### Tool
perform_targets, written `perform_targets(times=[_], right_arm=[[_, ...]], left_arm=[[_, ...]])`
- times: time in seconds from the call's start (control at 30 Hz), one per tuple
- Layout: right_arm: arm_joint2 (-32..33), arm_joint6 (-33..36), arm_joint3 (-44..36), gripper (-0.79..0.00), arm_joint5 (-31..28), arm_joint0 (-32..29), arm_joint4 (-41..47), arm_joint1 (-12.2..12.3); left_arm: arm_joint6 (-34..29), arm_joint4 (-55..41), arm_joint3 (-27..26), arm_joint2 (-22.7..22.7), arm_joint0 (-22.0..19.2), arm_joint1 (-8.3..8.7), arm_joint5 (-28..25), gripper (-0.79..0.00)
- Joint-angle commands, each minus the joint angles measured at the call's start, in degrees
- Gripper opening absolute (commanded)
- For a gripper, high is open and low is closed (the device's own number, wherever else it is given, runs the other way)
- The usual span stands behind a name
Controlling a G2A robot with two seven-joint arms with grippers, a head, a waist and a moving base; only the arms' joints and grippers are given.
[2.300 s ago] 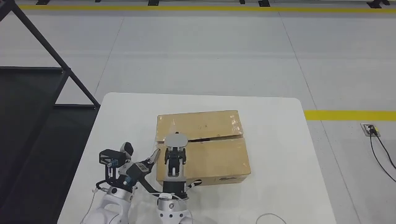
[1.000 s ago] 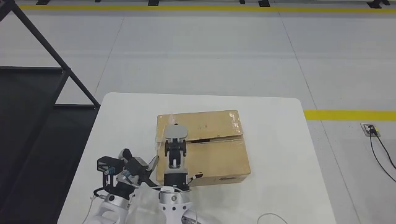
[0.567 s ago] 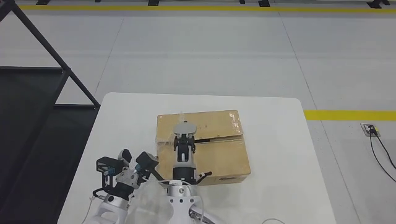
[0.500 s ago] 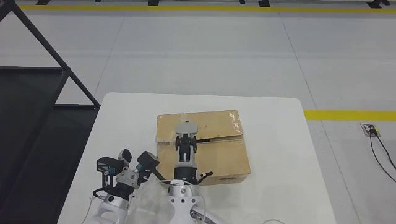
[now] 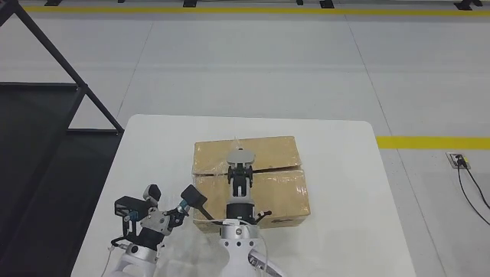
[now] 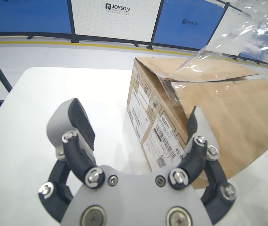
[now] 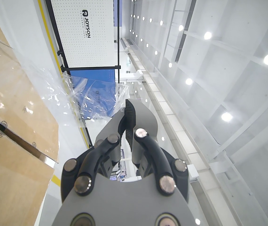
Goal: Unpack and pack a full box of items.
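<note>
Right claw point(image 7: 125, 109): fingers pinched together on a strip of clear film point(image 7: 89, 92). In your top view it sits over the box top point(image 5: 240, 157), close to the seam between the flaps.
Right claw attitude: tipped upward, so the fingertips point away from the cardboard and toward the hall ceiling.
Clear film: crinkled and see-through. In your left wrist view it rises from the near-left end of the seam and runs up and away over the box point(image 6: 218, 48).
Seam point(image 5: 268, 170): the two top flaps do not quite meet, and you see a dark gap between them. The far flap is lifted a little at the end where the film starts.
Box point(image 5: 268, 193): brown cardboard, standing on the table with its flaps down. It lies slightly right of the table's middle and towards the far edge. Printed labels point(image 6: 148, 123) cover the side that faces your left claw.
Left claw point(image 6: 134, 114): fingers spread wide and gripping nothing. It is well above the table, just beside the box's near-left corner point(image 5: 195, 199). One finger pad point(image 6: 191, 121) is close against the labelled corner, but you cannot tell whether it touches.
Table point(image 5: 153, 147): white with rounded corners.
Surroundings: pale floor with a yellow line point(image 5: 230, 9), and blue and white partition panels point(image 6: 112, 8) beyond it.
</note>
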Motion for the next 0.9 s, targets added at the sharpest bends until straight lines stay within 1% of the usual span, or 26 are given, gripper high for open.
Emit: perform_targets(times=[0.0,0.33,0.53,0.57,0.87], right_arm=[[0.7,-0.9,-0.3,-0.785,-0.3,-0.5,0.0,0.1],[4.1,-3.8,-2.6,-0.785,-3.2,-2.9,0.0,1.0],[6.7,-6.5,-4.7,-0.785,-4.5,-5.6,1.0,1.5],[7.7,-6.7,-5.3,-0.785,-4.4,-6.3,2.5,1.4],[7.7,-6.7,-5.3,-0.785,-4.4,-6.3,2.5,1.4]], left_arm=[[0.1,0.0,-0.3,-0.1,0.2,0.01,0.1,0.000],[-0.2,-1.6,-3.6,-1.0,1.1,0.03,0.5,0.000],[-3.3,-6.6,-5.5,-1.6,0.7,-0.05,0.7,0.000],[-3.8,-7.3,-5.7,-1.7,0.7,-0.03,0.4,0.000],[-5.1,-10.1,-5.3,-2.3,1.1,0.02,-0.6,0.000]])
